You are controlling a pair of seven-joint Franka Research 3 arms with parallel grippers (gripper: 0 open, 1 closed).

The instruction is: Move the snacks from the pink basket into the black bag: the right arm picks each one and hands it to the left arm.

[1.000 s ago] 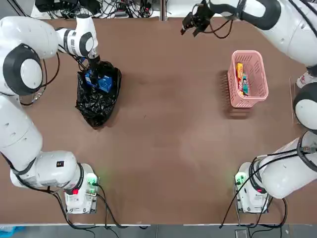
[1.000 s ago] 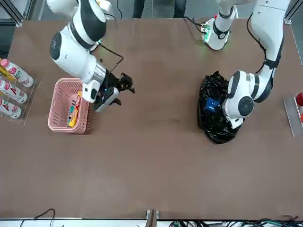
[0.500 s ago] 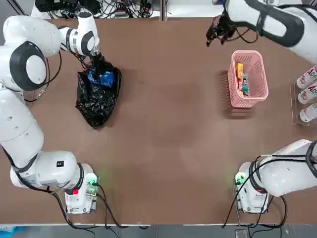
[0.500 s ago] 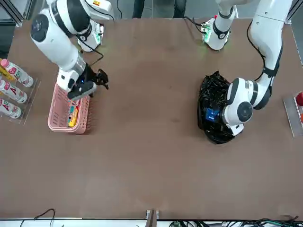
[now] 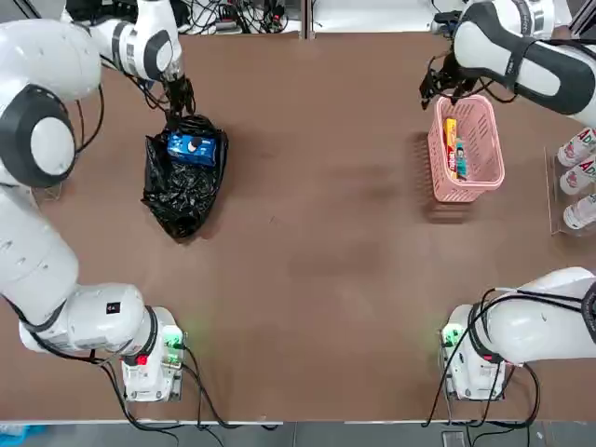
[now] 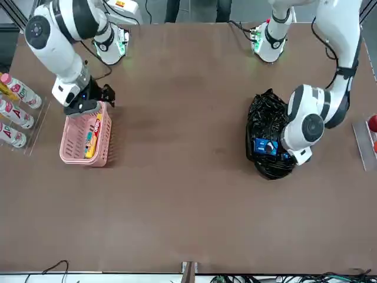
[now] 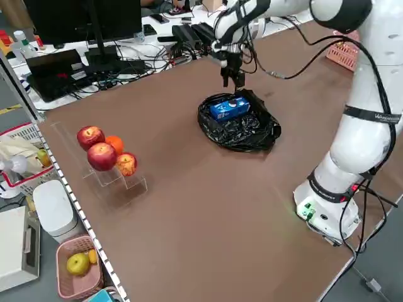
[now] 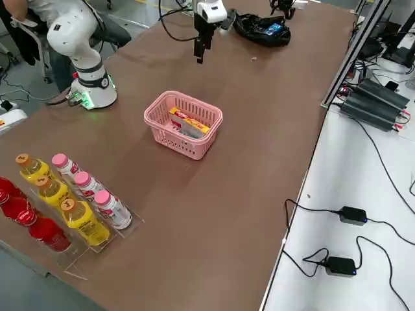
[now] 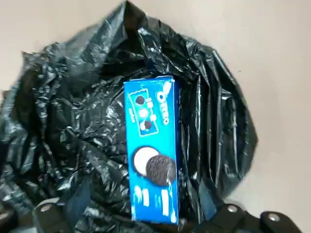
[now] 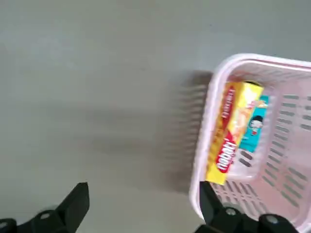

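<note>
Top view: blue Oreo packet point(image 5: 192, 148) lying in mouth of black bag point(image 5: 182, 191), left end effector point(image 5: 180, 93) hovering just beyond bag's far edge, fingers apart, holding nothing. Right end effector point(image 5: 438, 82) hanging over tabletop point(image 5: 317, 233) beside far corner of pink basket point(image 5: 490, 173), fingers spread wide, empty. Yellow packet w/ red marks point(image 5: 450, 147) and slim teal packet point(image 5: 460, 158) lying side by side, touching, inside basket near one long wall.

Risks, judging from here:
- Grabbing both packets at once, since teal one is pressing against yellow; or pinching only an edge and dropping it mid-handover.
- Clipping basket rim or lattice wall w/ one finger on descent, since right end effector is sitting off to the side of rim, not over contents; light basket probably sliding or tipping.
- Oreo packet resting high on crumpled folds, not deep; next drop possibly knocking it out, or thin plastic collapsing and closing bag's opening.
- White bottles point(image 5: 577, 177) standing near basket on right; wide arm swing possibly toppling them.
</note>
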